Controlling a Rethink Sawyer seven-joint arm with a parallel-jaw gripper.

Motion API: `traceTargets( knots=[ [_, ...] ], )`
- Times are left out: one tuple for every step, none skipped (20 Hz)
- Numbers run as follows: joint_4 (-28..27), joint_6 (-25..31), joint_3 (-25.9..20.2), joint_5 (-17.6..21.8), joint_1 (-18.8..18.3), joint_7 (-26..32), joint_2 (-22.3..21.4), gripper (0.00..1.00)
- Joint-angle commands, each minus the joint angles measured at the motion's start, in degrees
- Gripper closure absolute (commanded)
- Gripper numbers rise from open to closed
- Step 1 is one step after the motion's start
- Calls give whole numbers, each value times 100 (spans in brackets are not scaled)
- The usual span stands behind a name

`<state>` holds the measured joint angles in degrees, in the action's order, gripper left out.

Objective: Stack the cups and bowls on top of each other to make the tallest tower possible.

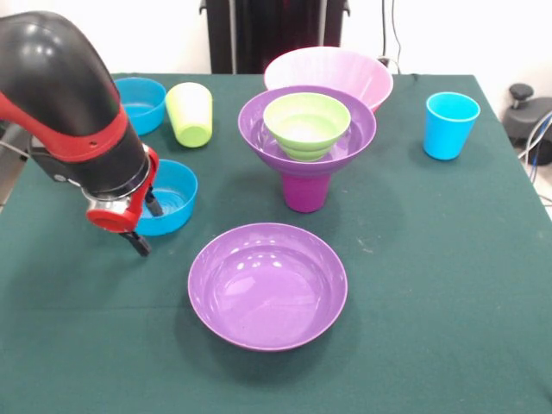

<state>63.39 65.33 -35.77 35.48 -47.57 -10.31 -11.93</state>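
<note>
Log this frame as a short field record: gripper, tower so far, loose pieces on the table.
gripper: the gripper is at a small blue bowl, one finger inside it, one outside its rim; contact unclear
tower: purple cup on the table, wide purple bowl on it, small green bowl nested inside
loose bowls: second wide purple bowl in front, pink bowl behind the tower, another blue bowl far left
loose cups: lime green cup, light blue cup
table: green cloth

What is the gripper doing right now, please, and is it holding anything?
Gripper: down at the rim of a small blue bowl, one finger inside and one outside; it is open and holding nothing.
</note>
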Motion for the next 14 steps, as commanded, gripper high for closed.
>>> traceTargets(
  knots=[
    [289, -297, 117, 81, 303, -230, 77, 0],
    [293, -309, 114, 83, 306, -226, 83, 0],
    [293, -309, 116, 89, 312, -219, 80, 0],
    [296, -310, 117, 86, 310, -219, 81, 0],
    [290, -285, 119, 87, 321, -207, 80, 0],
    [268, -270, 146, 127, 338, -183, 70, 0],
    [268, -289, 141, 127, 332, -177, 73, 0],
    [270, -282, 141, 120, 329, -173, 73, 0],
    [270, -279, 138, 117, 326, -159, 75, 0],
    [270, -277, 136, 115, 323, -145, 77, 0],
    [269, -275, 133, 113, 320, -131, 79, 0],
    [269, -272, 130, 111, 317, -116, 81, 100],
    [293, -302, 95, 89, 282, -75, 91, 100],
    [317, -332, 61, 67, 247, -34, 100, 100]
  ],
)
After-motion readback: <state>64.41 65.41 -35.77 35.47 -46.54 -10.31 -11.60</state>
